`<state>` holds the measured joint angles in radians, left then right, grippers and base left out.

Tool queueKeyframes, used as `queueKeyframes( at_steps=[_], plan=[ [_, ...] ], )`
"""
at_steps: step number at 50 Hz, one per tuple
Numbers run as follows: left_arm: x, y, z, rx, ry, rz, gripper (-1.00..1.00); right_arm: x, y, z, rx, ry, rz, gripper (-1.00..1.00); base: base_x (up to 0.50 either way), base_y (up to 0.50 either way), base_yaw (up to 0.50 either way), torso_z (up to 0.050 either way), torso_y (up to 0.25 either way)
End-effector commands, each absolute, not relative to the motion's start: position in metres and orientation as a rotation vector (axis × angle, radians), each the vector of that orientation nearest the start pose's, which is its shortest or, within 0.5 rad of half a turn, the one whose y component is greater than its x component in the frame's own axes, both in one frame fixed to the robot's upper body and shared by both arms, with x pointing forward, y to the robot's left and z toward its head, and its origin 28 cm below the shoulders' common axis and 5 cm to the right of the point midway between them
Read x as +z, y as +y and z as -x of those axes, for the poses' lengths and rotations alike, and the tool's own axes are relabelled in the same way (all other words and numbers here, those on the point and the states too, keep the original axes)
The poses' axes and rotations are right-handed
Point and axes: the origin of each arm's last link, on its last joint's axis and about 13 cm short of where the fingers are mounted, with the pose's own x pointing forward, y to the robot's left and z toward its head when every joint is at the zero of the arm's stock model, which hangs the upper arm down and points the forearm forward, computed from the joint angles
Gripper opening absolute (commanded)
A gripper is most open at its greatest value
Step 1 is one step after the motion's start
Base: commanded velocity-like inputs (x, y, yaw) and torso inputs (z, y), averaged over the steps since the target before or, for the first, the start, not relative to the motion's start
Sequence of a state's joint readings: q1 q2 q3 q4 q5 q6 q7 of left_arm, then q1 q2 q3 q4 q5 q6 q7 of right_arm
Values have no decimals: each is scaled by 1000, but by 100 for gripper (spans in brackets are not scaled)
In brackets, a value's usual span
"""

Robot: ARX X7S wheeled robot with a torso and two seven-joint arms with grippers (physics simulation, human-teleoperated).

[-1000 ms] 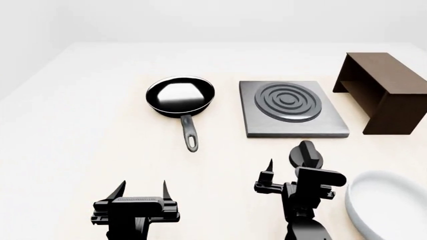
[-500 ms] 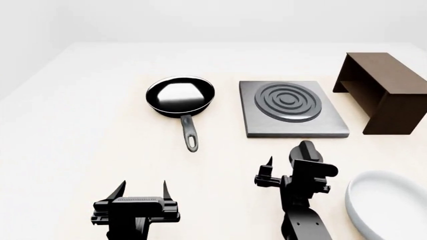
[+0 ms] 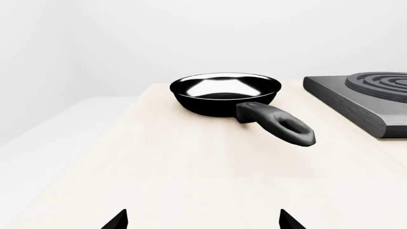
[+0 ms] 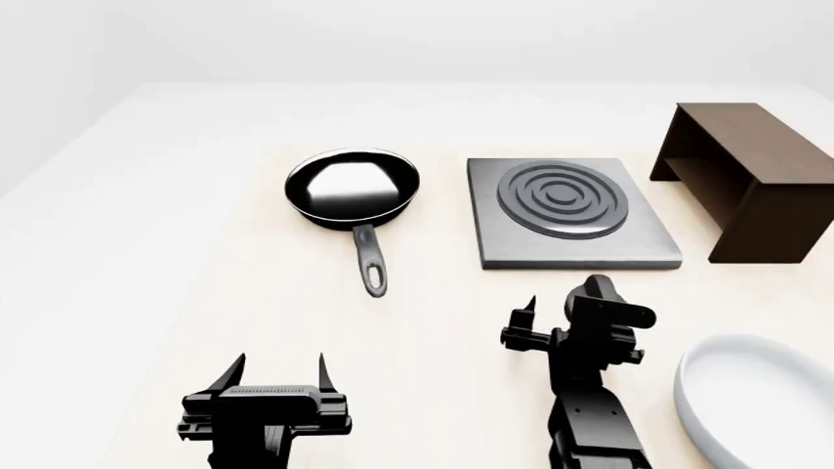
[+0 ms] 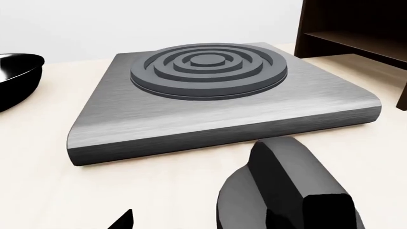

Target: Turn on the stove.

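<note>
The stove is a flat grey hotplate with dark ring coils, right of centre on the table; it fills the right wrist view. Its black round knob stands apart, just in front of it, partly covered by my right gripper. In the right wrist view the knob is very close, and the gripper is open with both fingertips showing. My left gripper is open and empty near the front edge, well left of the stove; it also shows in the left wrist view.
A black frying pan lies left of the stove, handle toward me; it also shows in the left wrist view. A dark brown shelf stands at the right. A white bowl sits at the front right.
My right gripper has moved forward toward the knob and turned at the wrist. The left arm has not moved.
</note>
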<state>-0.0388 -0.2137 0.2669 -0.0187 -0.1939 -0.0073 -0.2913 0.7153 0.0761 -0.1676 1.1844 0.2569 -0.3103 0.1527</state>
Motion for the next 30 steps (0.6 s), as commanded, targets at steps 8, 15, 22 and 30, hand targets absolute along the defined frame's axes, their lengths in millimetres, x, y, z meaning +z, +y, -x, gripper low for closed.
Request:
queueKeyframes(
  at_steps=[8,15,22,30],
  plan=[
    [12,204,-212,25,21,-18,100,-10,-112,-333,-176,183,-94,100,0,0,0,0,0],
    [13,204,-212,24,21,-18,100,-12,-111,-331,-180,193,-104,100,0,0,0,0,0],
    [12,204,-212,25,22,-18,100,-11,-116,-331,-347,138,-267,100,0,0,0,0,0],
    [12,204,-211,24,21,-18,100,-9,-119,-329,-474,81,-377,100,0,0,0,0,0]
  ],
)
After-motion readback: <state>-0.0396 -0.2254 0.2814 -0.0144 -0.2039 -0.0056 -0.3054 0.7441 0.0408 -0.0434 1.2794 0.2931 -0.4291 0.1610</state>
